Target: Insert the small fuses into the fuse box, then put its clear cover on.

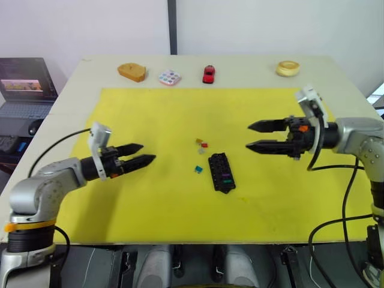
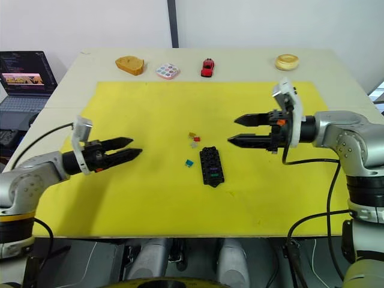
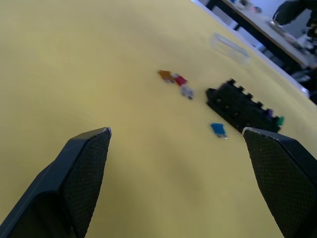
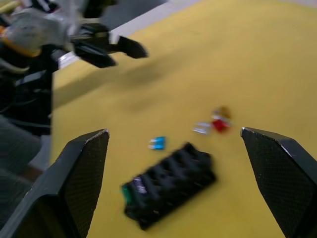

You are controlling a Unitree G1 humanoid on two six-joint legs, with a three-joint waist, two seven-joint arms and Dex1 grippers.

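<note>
The fuse box lies mid-mat on the surface, purple and green fuses seemingly seated in it. Beside it lie the teal fuse and a tan, red and grey cluster. Left end effector and right end effector hover spread, empty, flanking them.

The clear cover is a faint blur, and fuses seated in the fuse box are barely discernible.

Your left gripper hovers low on the left with its two black fingers parted, pointing inward. Your right gripper hangs higher on the right, fingers spread one above the other, aimed back toward the left arm.
</note>
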